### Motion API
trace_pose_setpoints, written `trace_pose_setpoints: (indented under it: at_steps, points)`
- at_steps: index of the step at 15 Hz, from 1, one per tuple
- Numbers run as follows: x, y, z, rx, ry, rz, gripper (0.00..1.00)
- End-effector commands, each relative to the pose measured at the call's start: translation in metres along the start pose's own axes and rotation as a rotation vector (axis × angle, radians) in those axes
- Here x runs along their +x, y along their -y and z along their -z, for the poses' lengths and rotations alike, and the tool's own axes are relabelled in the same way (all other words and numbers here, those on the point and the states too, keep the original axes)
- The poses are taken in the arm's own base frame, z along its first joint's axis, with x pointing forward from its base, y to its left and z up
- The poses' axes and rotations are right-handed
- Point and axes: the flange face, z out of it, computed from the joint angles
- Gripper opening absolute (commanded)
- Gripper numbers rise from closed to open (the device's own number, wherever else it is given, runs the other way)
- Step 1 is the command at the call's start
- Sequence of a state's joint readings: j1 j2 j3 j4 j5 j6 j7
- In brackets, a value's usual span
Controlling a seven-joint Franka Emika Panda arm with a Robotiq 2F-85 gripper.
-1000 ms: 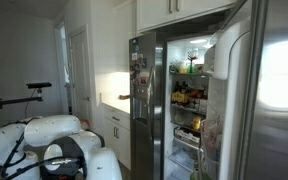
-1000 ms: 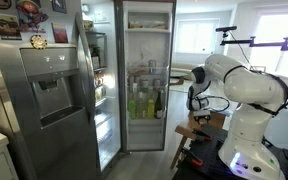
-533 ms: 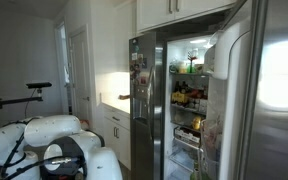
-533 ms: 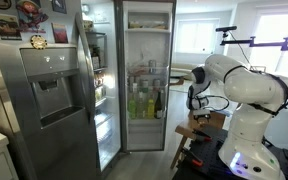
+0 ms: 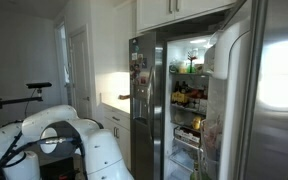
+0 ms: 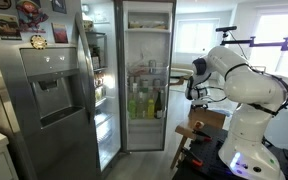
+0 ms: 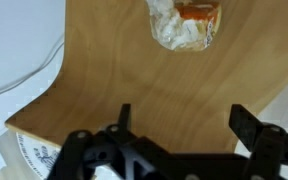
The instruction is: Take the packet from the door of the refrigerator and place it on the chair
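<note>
In the wrist view a clear packet (image 7: 187, 24) with white and orange contents lies on the wooden chair seat (image 7: 154, 85), at the top edge of the picture. My gripper (image 7: 181, 118) is open and empty above the seat, apart from the packet. In an exterior view my gripper (image 6: 193, 93) hangs above the chair (image 6: 203, 127), to the right of the open refrigerator door (image 6: 147, 75) with its shelf bins of bottles. The refrigerator (image 5: 189, 95) stands open and lit, and its steel door (image 5: 274, 90) shows at the right.
A narrower steel door with stickers and a dispenser (image 6: 46, 85) stands at the left. White cabinets (image 5: 169, 10) hang above the refrigerator, and a counter (image 5: 112, 103) is beside it. A white cable (image 7: 29, 75) lies on the pale floor left of the chair.
My arm has lifted up and away from the chair seat. The gripper is higher than before and the packet stays on the seat.
</note>
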State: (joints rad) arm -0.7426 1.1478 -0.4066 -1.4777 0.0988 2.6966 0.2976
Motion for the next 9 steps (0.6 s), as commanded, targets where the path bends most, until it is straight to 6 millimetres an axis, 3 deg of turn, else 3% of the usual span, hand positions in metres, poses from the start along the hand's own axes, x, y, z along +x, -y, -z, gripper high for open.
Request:
trace_pose_setpoints:
  at_steps: [1, 5, 9]
  points:
    - [-0.003, -0.002, 0.064, 0.071, -0.008, -0.005, 1.00]
    - [-0.011, -0.010, 0.125, 0.100, -0.025, -0.015, 1.00]
    - [-0.038, -0.022, 0.177, 0.124, -0.012, 0.004, 1.00]
